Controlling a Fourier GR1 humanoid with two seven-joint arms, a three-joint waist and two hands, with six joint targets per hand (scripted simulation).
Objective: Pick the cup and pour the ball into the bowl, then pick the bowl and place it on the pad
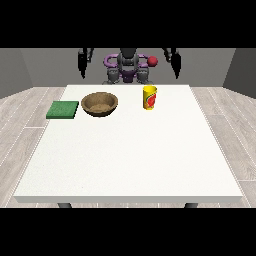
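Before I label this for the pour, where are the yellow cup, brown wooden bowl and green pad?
yellow cup (149,97), front view, side wall.
brown wooden bowl (100,110), front view, outer wall.
green pad (63,109), front view, top face.

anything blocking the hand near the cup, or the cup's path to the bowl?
Nothing visible. The hand at the view's right hangs raised behind the table's far edge, with only bare table between it and the yellow cup. The wooden bowl sits to the cup's left in the view, bare table between them.
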